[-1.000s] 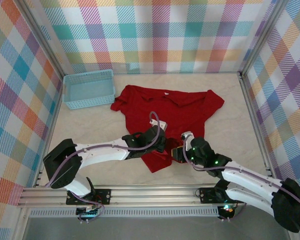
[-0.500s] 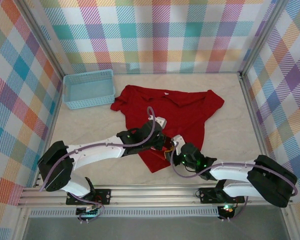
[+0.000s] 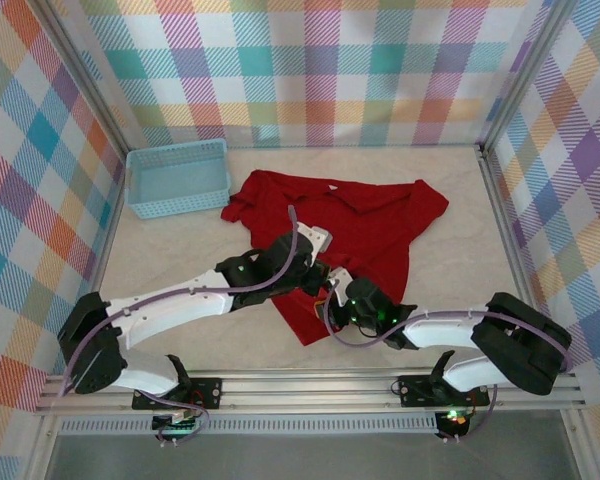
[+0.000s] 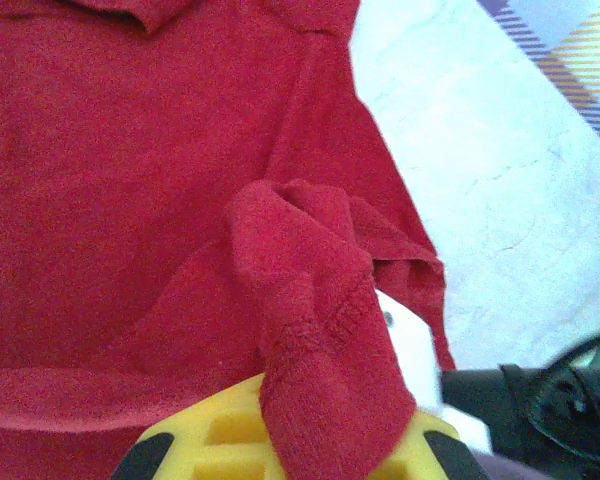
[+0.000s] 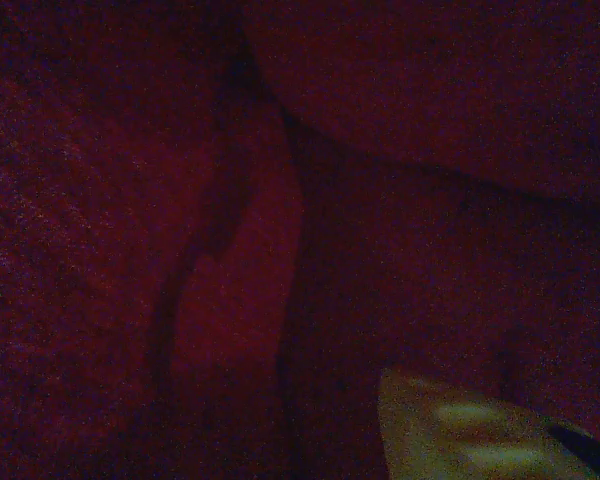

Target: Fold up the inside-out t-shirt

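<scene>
Two tools work the inside-out t-shirt's (image 3: 370, 220) hem, right of the basket (image 3: 177, 207). The left tool (image 3: 318, 268) is pinched tight on a cloth fold; the right tool is part open. The first fold is probably beginning; next, the right tool needs a secure hem grip.

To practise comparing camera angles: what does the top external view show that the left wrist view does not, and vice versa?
Top external view: the light-blue basket, checked walls, the left arm and right arm. Left wrist view: a cloth fold bunched over a yellow finger. Shared: the red t-shirt on the pale table.
</scene>
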Robot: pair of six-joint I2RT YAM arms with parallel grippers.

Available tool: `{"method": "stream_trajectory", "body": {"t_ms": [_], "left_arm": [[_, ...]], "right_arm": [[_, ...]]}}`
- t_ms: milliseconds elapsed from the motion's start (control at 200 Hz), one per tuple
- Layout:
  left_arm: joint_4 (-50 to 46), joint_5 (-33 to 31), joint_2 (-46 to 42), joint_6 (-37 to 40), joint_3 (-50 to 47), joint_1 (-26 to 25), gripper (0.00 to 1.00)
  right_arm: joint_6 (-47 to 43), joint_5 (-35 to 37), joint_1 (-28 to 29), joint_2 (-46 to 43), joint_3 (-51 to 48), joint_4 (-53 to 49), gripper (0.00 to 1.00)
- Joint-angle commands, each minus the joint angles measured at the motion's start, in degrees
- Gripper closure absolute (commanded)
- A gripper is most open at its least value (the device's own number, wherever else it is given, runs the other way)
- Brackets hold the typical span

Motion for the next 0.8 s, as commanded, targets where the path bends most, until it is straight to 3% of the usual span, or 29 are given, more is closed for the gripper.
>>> {"method": "stream_trajectory", "body": {"t_ms": [0,215,410,795], "left_arm": [[-1.4,2.7,-3.0,3.2,-0.7,0.3,1.0],[-6.0,-0.2,-4.3,5.5,1.0,0.2,1.0],[-9.0,1.6,-6.5,8.1,1.0,0.0,1.0],[-14.0,-5.3,-13.4,9.9,-2.6,-0.5,1.0]], "right_arm": [[-1.0,-4.1,-0.2,0.5,2.1,-4.3,0.51],[-1.3,-5.8,-0.2,2.8,3.0,-5.5,0.49],[-0.4,-6.6,-2.7,3.1,5.1,-9.3,0.44],[-3.2,-12.1,-8.9,-2.3,11.3,-26.1,0.27]]}}
